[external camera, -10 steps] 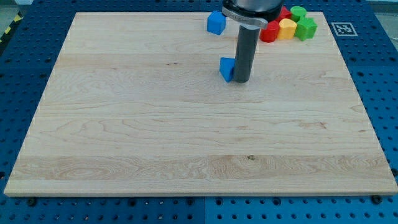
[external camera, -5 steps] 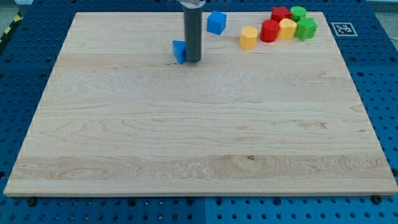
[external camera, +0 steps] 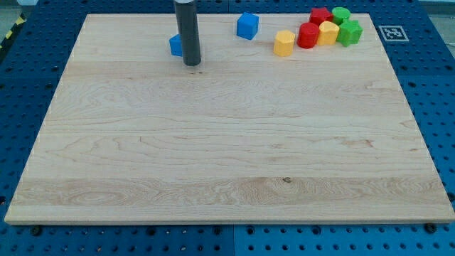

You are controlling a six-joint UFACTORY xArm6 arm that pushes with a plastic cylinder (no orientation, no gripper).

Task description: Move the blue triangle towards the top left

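Blue triangle (external camera: 175, 45) sits far on the wooden board (external camera: 213, 156), left of centre, only a sliver showing beside the rod. Tip (external camera: 192, 64) touches its right side — no claw here, just a bare rod. An off-centre push could let it slip aside. Rightward: blue cube (external camera: 247, 25), then yellow block (external camera: 284, 43) — well apart.

The board (external camera: 227, 142) is pale wood with visible grain, smooth and matt, with one small dark knot right of its centre. Around it, the blue base (external camera: 441, 107) looks like painted metal pierced by rows of holes. The dark rod (external camera: 188, 32) above the board's top edge has a dull, satin metallic sheen.
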